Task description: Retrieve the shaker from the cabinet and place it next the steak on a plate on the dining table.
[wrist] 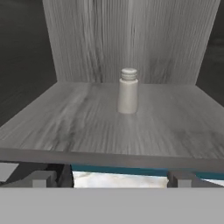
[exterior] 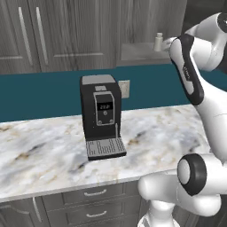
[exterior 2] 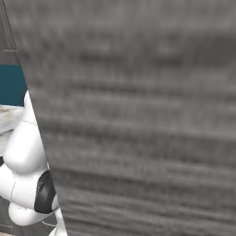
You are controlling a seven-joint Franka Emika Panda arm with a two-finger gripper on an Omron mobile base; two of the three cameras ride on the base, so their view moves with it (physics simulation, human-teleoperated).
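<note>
The shaker (wrist: 128, 91), small and pale grey-white with a narrower cap, stands upright on the shelf of the open cabinet (wrist: 109, 131). It is a short way ahead of my gripper (wrist: 111, 179) and slightly right of centre. The gripper is open: its dark fingertips (wrist: 41, 178) are spread wide just before the shelf's front edge, with nothing between them. From the left base, the shaker (exterior: 158, 41) sits high in the cabinet (exterior: 137, 52), with my raised arm beside it. The steak, the plate and the dining table are out of view.
A black coffee machine (exterior: 103, 115) stands on the marble counter (exterior: 40, 150) below the cabinet, with low drawers (exterior: 95, 203) underneath. Closed cabinet doors with bar handles (exterior: 41, 31) lie to the left. The open cabinet door (exterior 2: 138, 115) stands close on the right.
</note>
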